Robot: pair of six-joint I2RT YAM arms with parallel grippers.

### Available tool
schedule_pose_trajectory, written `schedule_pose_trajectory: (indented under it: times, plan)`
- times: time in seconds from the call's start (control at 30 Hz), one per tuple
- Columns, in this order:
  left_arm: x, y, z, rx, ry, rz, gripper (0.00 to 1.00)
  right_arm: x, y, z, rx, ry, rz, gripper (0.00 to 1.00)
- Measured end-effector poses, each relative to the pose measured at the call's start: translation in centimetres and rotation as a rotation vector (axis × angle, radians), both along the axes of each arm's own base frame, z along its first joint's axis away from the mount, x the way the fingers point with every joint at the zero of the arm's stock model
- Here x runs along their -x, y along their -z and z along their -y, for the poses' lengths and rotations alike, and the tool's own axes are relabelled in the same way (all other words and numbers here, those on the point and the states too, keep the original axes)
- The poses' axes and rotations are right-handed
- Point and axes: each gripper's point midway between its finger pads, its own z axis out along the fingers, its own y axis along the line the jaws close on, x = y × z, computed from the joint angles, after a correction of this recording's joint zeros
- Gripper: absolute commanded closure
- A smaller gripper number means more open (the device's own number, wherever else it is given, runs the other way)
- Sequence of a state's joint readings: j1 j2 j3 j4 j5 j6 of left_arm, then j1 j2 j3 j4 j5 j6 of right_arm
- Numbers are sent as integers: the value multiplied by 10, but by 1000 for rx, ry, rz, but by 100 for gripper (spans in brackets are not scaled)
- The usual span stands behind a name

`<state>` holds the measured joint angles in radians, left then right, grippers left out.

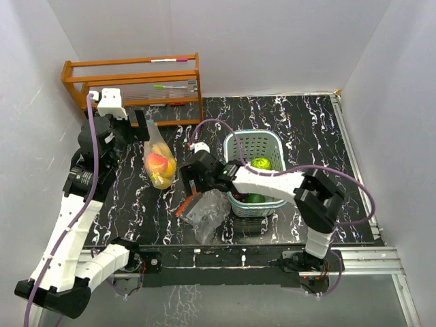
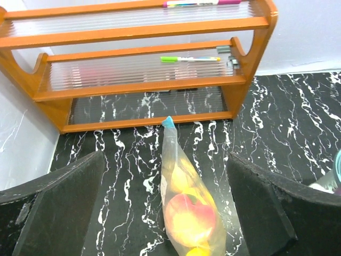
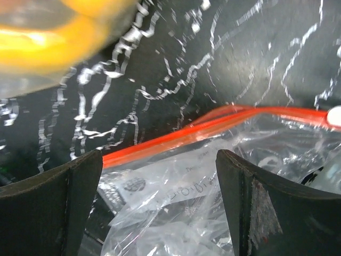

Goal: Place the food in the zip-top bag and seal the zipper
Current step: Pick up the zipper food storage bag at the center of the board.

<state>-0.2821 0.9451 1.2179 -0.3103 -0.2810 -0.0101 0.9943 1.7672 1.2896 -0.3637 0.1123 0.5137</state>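
Two pincers are in view, both open. The left pincer has its jaws spread wide and grips nothing. Between its fingers in the left wrist view lies the filled bag, flat on the desk, its blue-tipped end pointing toward the rack. The bag contains an orange-red fruit and yellow fruits. Whether its top is sealed cannot be told. The rack stands at the far left corner with a green pen on the lower shelf and a pink pen on the upper.

The right pincer is likewise spread and holds nothing. It sits low over the empty bag, whose orange-red zipper runs across between the fingers. The empty bag lies crumpled just beside the basket, which holds green fruit.
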Motion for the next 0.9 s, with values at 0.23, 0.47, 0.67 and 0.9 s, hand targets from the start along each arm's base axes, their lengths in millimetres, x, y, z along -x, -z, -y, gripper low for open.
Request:
schedule_pose_trajectory:
  times: [0.23,0.47,0.67,0.9]
  plan:
    - [15,-13,18,-17,79,52,3,18,55,6,152,138,-53,9]
    - [35,-14,29,-24,143,91,3,8,62,-4,170,270,-37,11]
    - [44,-11,34,-40,173,98,3,-2,80,-6,186,335,-34,63]
    - [49,-11,35,-48,186,106,3,-1,81,-1,169,348,-22,92]
